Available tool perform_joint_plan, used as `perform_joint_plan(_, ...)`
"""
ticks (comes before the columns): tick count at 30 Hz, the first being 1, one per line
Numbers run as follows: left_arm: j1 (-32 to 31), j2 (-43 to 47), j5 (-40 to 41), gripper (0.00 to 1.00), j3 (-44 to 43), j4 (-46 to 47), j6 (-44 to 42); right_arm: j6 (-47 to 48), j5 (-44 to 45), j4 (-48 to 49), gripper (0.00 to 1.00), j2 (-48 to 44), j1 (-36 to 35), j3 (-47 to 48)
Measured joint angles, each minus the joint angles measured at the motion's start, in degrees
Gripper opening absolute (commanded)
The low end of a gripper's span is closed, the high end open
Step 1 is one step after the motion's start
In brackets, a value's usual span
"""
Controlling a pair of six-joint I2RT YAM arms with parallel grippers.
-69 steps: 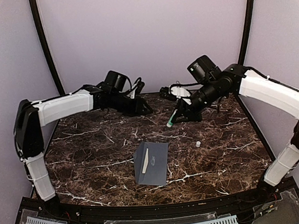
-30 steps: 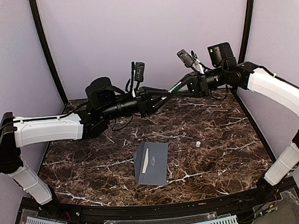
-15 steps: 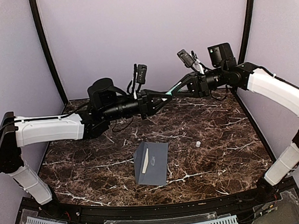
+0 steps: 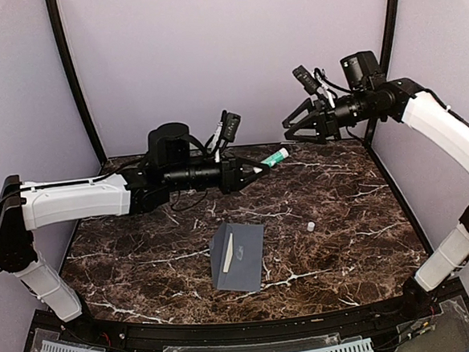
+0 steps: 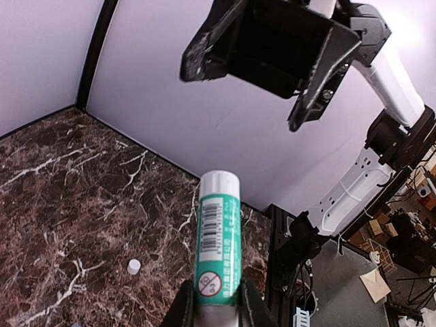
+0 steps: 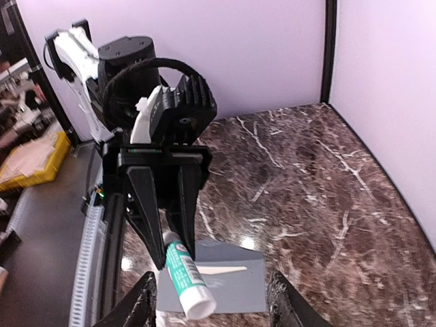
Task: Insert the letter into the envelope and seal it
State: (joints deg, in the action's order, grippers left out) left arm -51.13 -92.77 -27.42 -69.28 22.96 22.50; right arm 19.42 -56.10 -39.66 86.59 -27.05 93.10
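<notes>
Envelope [image 4: 239, 258] well apart from both fingers [image 4: 244, 175]

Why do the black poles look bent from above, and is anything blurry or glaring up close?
Top external view: a wide lens likely bows the poles; light is soft. Left wrist view: the glue stick is sharp, barcode legible. Right wrist view: a glint on the table by the envelope; far left edge blurred.

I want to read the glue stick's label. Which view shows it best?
Left wrist: the glue stick stands large and central, barcode label facing the camera. The right wrist shows it smaller and angled, white end nearest; the top view shows only a tiny green sliver.
</notes>
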Motion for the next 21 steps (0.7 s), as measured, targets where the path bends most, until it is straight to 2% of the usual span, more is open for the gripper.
perform_joint_plan(5,1.0,0.0,-0.6,0.10,-3.8,-14.0,-0.4,13.1,12.2,-9.0,0.50,-2.2,-1.2,1.1)
perform_joint_plan(10,2.0,-0.1,-4.1,0.08,-7.7,-25.7,0.9,20.9,28.1,-10.6,0.50,-4.6,-8.3,-5.9)
perform_joint_plan(14,2.5,-1.8,-8.8,0.07,-10.6,-30.4,3.8,23.7,37.8,-9.9,0.50,-4.8,-15.0,-11.0)
perform_joint_plan(18,2.6,-4.1,-12.9,0.05,-11.9,-32.9,6.6,24.9,44.8,-8.2,0.48,-4.5,-19.8,-12.2)
perform_joint_plan(21,2.6,-5.2,-14.9,0.05,-12.1,-33.9,7.9,25.6,48.2,-6.2,0.43,-4.1,-21.9,-12.2)
